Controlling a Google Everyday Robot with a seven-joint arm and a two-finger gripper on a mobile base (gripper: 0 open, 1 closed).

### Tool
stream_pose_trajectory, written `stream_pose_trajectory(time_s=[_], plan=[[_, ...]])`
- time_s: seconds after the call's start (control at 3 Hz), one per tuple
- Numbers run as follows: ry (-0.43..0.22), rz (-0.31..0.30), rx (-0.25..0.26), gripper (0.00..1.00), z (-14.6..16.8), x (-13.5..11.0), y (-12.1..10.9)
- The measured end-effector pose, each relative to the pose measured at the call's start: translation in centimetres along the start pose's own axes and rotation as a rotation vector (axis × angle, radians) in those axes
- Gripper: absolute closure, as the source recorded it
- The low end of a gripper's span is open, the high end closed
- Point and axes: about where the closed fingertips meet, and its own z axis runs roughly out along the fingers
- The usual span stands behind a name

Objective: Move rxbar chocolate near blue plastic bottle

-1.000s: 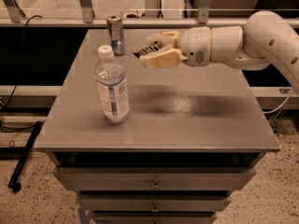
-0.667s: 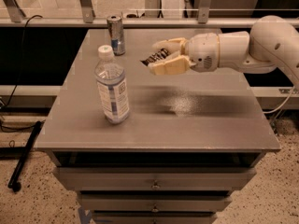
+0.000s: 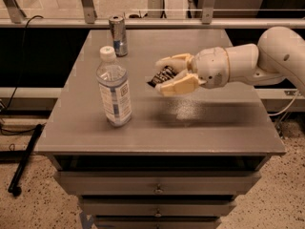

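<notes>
Hand (image 3: 160,77): closed on rxbar chocolate (image 3: 165,73), held in the air above the middle of the bench (image 3: 205,128). Blue plastic bottle (image 3: 114,93): upright near the left edge. Step: carrying. Next, probably: lower leftward and release beside the bottle without tipping it.

The grey table (image 3: 205,128) has a flat, square top above a stack of drawers (image 3: 157,184). Two things stand directly on it, both upright. The blue plastic bottle (image 3: 114,92) is on the left side, toward the near edge. The silver-blue can (image 3: 117,36) is at the far left, well apart from the bottle. The right half carries only a soft shadow. Above the middle hangs the gripper (image 3: 160,76), clamped on the rxbar chocolate (image 3: 163,74) — off the surface, right of the bottle.
</notes>
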Motion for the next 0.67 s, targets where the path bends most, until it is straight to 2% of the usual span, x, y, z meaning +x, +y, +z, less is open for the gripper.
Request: stream_pose_trajectory(time_s=[0.33, 0.67], plan=[[0.010, -0.015, -0.073, 1.00, 1.2, 1.1, 2.4], [0.017, -0.018, -0.122, 1.00, 2.7, 2.4, 3.8]])
